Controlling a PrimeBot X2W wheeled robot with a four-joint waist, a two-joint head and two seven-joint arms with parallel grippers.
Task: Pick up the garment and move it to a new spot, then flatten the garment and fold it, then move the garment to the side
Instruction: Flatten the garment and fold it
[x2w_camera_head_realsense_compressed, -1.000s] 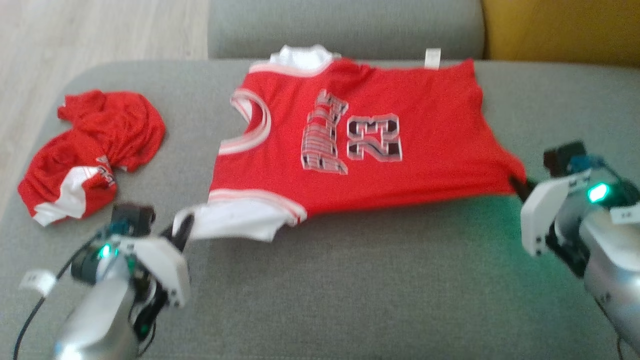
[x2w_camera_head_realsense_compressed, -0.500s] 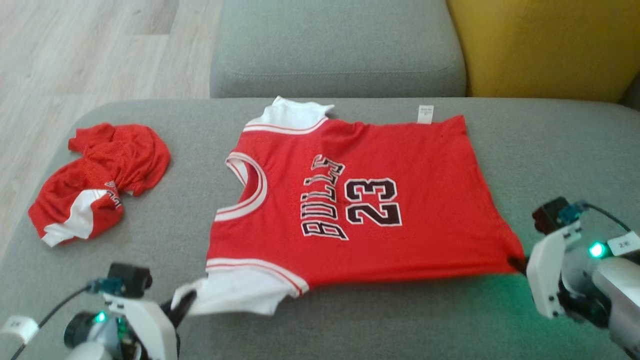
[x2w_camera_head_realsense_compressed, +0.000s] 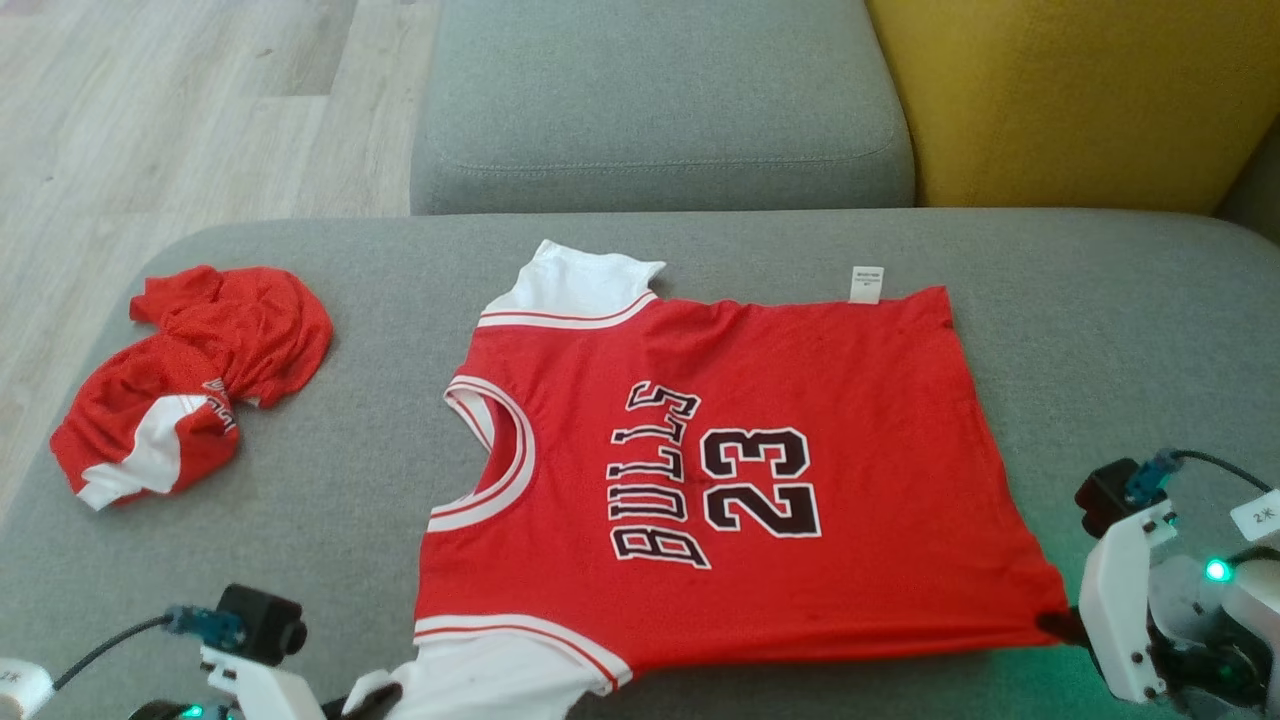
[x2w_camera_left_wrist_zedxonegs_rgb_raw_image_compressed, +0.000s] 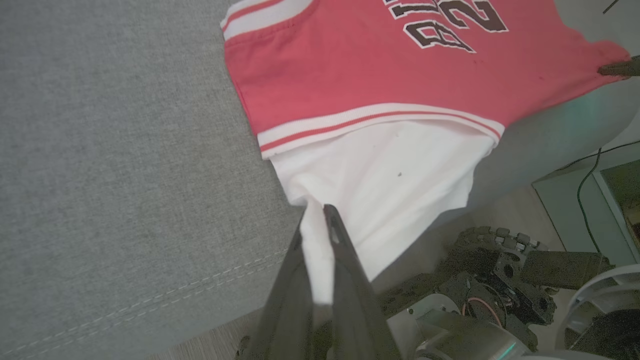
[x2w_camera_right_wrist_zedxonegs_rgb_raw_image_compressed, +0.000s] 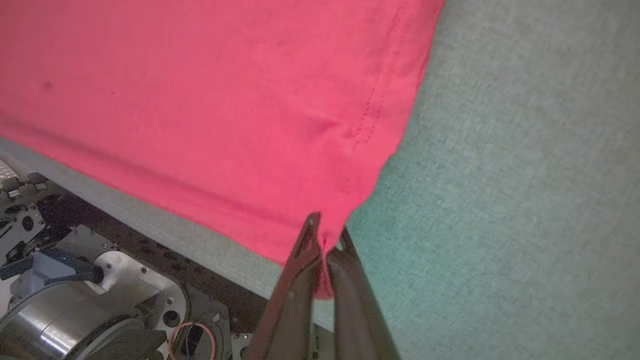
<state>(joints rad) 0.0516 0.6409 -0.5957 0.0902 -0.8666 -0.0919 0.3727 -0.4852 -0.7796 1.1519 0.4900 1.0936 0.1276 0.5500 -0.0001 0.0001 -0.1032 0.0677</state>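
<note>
Grey sofa cushion (x2w_camera_head_realsense_compressed: 300, 560) carries a red jersey (x2w_camera_head_realsense_compressed: 700, 440); left pincer (x2w_camera_left_wrist_zedxonegs_rgb_raw_image_compressed: 320, 235) and right pincer (x2w_camera_right_wrist_zedxonegs_rgb_raw_image_compressed: 325, 240) pinch its near corners, stretching it flat.

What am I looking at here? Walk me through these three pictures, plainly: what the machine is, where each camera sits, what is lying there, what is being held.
This is a wheeled robot with two arms, each ending in a hand with two long dark fingers.

The wide picture comes from a camera on its head, looking down at a grey sofa cushion. Spread on it is a red jersey printed BULLS 23, with white sleeves. To the left lies a second, crumpled red garment. Behind are wooden floor and a yellow cushion.

The other two pictures come from cameras on the wrists, looking along each hand's fingers.

The left hand is shut on the jersey's near white sleeve. The right hand is shut on the jersey's near bottom corner. Between them, the near edge looks pulled fairly straight.
</note>
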